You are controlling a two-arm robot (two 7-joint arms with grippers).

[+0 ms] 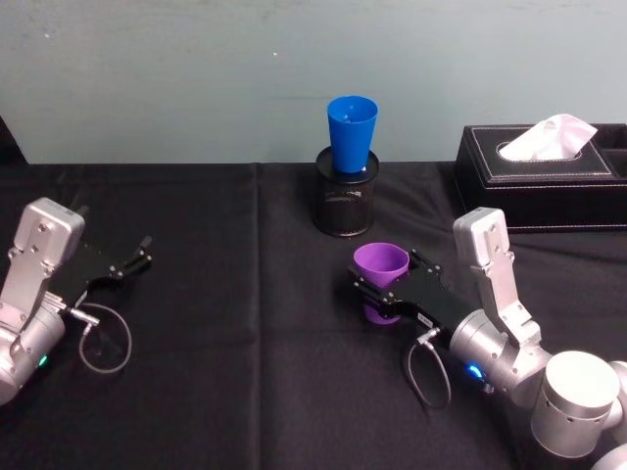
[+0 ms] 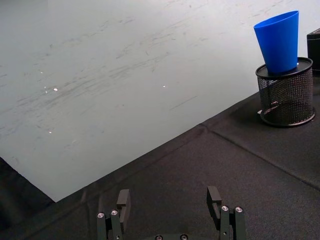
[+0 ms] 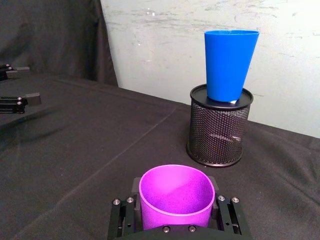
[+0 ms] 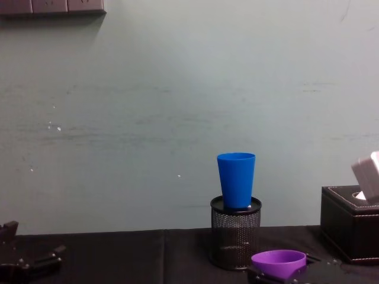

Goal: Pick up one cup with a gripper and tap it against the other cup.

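On the black table (image 1: pixel 196 392), my right gripper (image 1: pixel 384 288) is opening its jaws around the purple cup (image 1: pixel 380 277); the blue cup (image 1: pixel 352 133) stands on the pen holder (image 1: pixel 345 201); my left gripper (image 1: pixel 135 258) rests with jaws apart.

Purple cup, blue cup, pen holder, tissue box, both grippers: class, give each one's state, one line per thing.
purple cup: upright, mouth up, between the right gripper's fingers.
blue cup: upright, sitting on the pen holder's upturned base.
pen holder: upside down on the table.
tissue box: tissue sticking out.
right gripper: opening around the purple cup.
left gripper: open, holding nothing.
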